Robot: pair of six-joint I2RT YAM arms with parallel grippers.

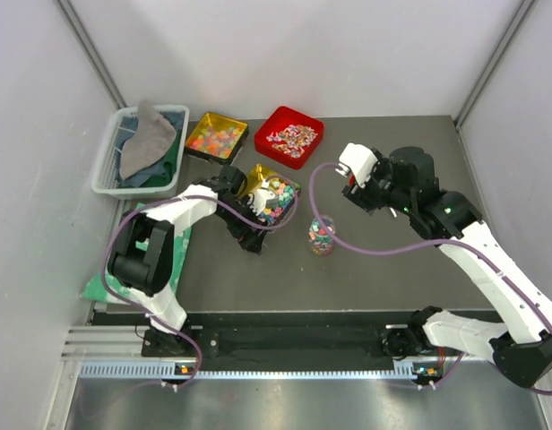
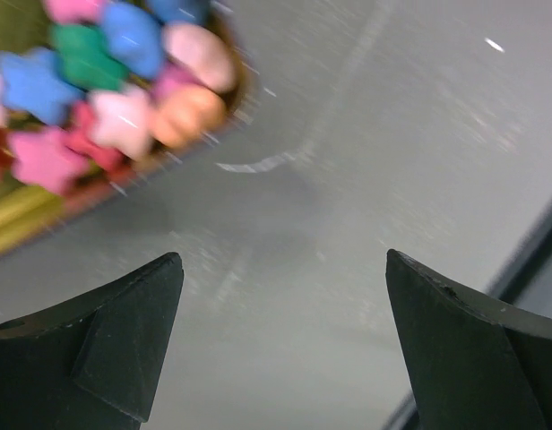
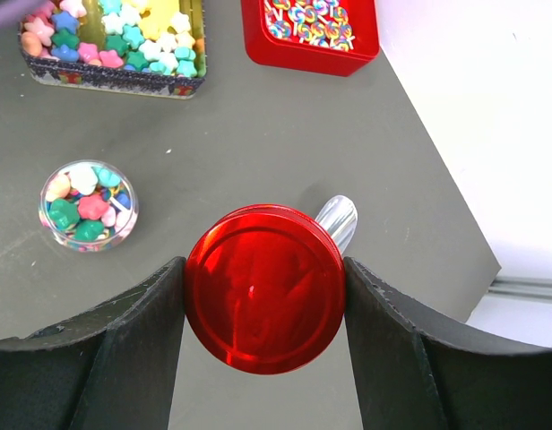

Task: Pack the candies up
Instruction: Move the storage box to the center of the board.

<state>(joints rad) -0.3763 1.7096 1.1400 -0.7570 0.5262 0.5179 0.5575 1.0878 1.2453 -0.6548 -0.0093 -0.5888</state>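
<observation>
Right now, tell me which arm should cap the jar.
Right. The right gripper holds the red lid in its jaws, near the filled jar. The left gripper is open and empty by the tin.

So a basket (image 1: 104,175) with a cloth (image 1: 149,139) in it is parked at the desk's (image 1: 392,278) back left, two trays (image 1: 279,158) of candies (image 1: 215,139) are lined up to its right, a third tray (image 3: 115,81) is set in front of them, a candy-filled jar (image 1: 322,236) is stood just right of that, and a lid (image 3: 264,300) is held further right between the right arm's jaws.

open table (image 1: 383,287) right of jar (image 1: 322,236), left arm (image 1: 182,213) crowding the candies (image 1: 280,202)
</observation>
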